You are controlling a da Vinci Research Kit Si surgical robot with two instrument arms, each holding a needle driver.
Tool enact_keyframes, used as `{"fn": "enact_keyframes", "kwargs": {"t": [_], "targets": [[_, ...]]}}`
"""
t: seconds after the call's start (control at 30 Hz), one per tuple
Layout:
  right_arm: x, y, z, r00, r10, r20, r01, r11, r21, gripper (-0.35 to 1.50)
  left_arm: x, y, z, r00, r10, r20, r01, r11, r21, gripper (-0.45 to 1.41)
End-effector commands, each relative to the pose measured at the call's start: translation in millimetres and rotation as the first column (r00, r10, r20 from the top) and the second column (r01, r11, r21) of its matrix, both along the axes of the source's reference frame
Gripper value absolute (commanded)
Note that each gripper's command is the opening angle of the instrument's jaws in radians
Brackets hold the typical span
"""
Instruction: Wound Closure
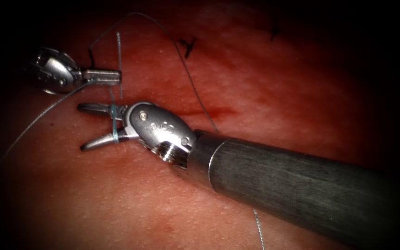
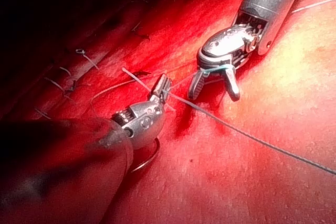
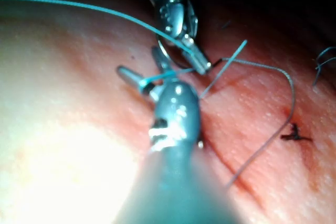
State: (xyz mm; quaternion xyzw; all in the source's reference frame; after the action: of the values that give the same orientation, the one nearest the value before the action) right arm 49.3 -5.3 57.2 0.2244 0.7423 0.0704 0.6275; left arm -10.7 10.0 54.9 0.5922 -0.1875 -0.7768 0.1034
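Note:
My left tool (image 1: 116, 77) is at the upper left over the tissue (image 1: 265, 88), its jaws shut on the thread (image 1: 195, 92) near a short pale free end. Just below it, my right tool (image 1: 82, 127) stands with its jaws spread wide and a turn of thread (image 1: 113, 122) wrapped across both of them; nothing is gripped between them. The left wrist view shows the left tool (image 2: 164, 88) pinching the thread in front of the open right tool (image 2: 214, 96). A thin curved arc (image 2: 149, 158), apparently the needle, is held in the left tool's jaws, sticking out on both sides.
Two dark knotted stitches (image 1: 187, 46) (image 1: 274, 31) sit along the far part of the tissue. A streak of red fluid (image 1: 216, 111) marks the cut line beside the right tool's shaft (image 1: 292, 180). A long strand of thread (image 1: 33, 125) runs off to the lower left.

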Motion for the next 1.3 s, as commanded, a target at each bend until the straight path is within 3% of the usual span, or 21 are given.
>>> {"fn": "enact_keyframes", "kwargs": {"t": [0.03, 0.4, 0.77, 1.03, 1.3], "targets": [[0.5, 0.8, 0.1, 1.000, 0.015, -0.018, -0.014, 1.000, 0.009, 0.64, -0.4, 0.5, 0.3, 1.000, -0.001, 0.002, 0.001, 1.000, -0.004, -0.45], [-1.0, 2.1, 0.7, 0.995, 0.070, -0.072, -0.065, 0.995, 0.071, 0.56, 1.4, -2.5, 1.2, 1.000, -0.009, 0.000, 0.009, 1.000, -0.002, -0.45], [-2.0, 3.6, 1.6, 0.985, 0.161, -0.059, -0.151, 0.979, 0.138, 0.51, 2.4, -4.6, 1.8, 0.999, -0.046, 0.002, 0.046, 0.999, 0.005, -0.45], [-2.5, 4.5, 2.5, 0.971, 0.240, 0.002, -0.237, 0.957, 0.168, 0.52, 1.9, -5.9, 1.1, 0.994, -0.106, 0.003, 0.106, 0.994, -0.004, -0.45], [-2.6, 4.8, 2.9, 0.937, 0.326, 0.128, -0.345, 0.918, 0.193, 0.52, 1.0, -7.4, 0.1, 0.976, -0.188, -0.107, 0.179, 0.979, -0.093, -0.45]]}}
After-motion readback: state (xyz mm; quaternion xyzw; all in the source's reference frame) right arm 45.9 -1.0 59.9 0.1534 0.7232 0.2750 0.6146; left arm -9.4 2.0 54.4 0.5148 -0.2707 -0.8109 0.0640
